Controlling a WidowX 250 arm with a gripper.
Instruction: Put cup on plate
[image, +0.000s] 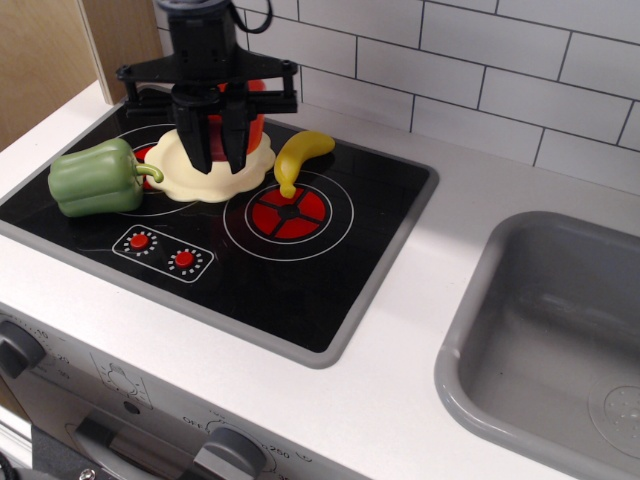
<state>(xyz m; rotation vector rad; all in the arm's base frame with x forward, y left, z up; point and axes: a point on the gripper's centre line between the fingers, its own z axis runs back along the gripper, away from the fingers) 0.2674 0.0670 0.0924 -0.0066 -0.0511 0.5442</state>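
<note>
The red-orange cup (254, 120) stands low over the back of the cream plate (172, 168), on the hob's left rear burner. Most of the cup is hidden behind my gripper. My black gripper (220, 165) points straight down over the plate, fingers (198, 145) close together in front of the cup. It appears shut on the cup's near side. I cannot tell whether the cup's base touches the plate.
A green pepper (95, 178) lies left of the plate and touches its rim. A yellow banana (300, 155) lies just right of the plate. The black hob (330, 270) has red burners. A grey sink (560, 330) is at the right, and the tiled wall is behind.
</note>
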